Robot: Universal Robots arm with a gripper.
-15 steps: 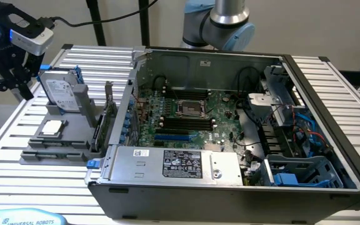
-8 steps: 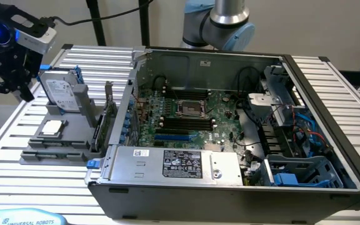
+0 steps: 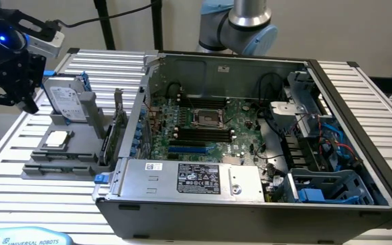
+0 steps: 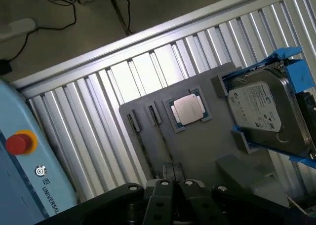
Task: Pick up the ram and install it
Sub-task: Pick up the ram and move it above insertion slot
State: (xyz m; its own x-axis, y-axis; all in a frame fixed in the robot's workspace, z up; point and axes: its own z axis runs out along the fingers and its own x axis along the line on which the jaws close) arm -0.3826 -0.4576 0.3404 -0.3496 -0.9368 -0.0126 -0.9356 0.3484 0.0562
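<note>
Fingers (image 4: 164, 191) shut tight against each other, nothing between them. The gripper (image 3: 27, 104) hangs in the air at the exterior view's far left, over the left side of the gray holder (image 3: 46, 173), touching nothing.

The holder sits on the slatted table (image 3: 19, 204), just left of the open computer case (image 3: 250, 204). On it, far to near: hard drive (image 3: 65, 102) standing in a blue frame, square silver processor (image 3: 58, 138) lying flat, then two narrow slots at the near end. A green card with metal bracket (image 3: 116, 130) stands at the holder's right edge, next to the case wall.

I take the ram (image 4: 161, 143) to be the thin strip on edge in one of those near slots, beside the processor on the side away from the hard drive. A second slot runs alongside; cannot tell whether both are filled. Seen from my wrist, my fingertips sit close over one end of these slots.

The motherboard (image 3: 247, 120) lies flat in the case. Its long black slots (image 3: 203, 133), on the near side of the processor socket, look empty.

Step, as I judge it: approach to the pick. Nothing lifted, nothing installed.

What the pick calls for, by my reckoning: fingers parted first, then set square across the thin edge, straight over it. Risk: a skewed bite would twist the stick in its slot
</note>
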